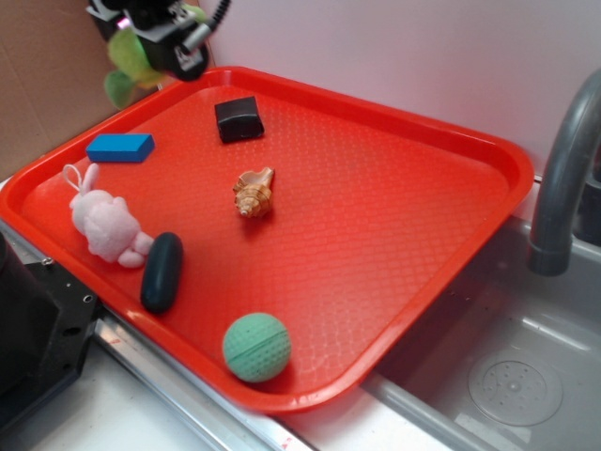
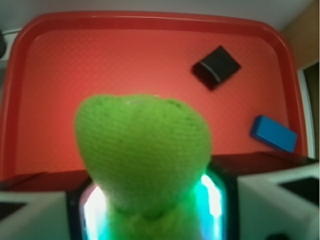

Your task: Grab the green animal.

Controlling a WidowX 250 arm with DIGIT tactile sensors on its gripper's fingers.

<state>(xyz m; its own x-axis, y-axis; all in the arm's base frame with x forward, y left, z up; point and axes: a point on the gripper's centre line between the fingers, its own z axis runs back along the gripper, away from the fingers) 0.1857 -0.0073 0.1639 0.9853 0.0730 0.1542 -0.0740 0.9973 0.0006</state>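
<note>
The green animal (image 1: 127,68) hangs at the top left of the exterior view, lifted above the far left corner of the red tray (image 1: 394,235). My gripper (image 1: 155,36) is shut on it from above. In the wrist view the green animal (image 2: 142,145) fills the middle, its knitted green head bulging toward the camera. The gripper (image 2: 152,210) pinches the plush between two glowing pads. Its fuzzy body is mostly hidden behind the head.
On the tray lie a black box (image 1: 238,119), a blue block (image 1: 120,147), a seashell (image 1: 254,193), a pink bunny (image 1: 105,224), a dark green oval (image 1: 161,272) and a teal dimpled ball (image 1: 256,347). A grey faucet (image 1: 563,178) and sink stand at right.
</note>
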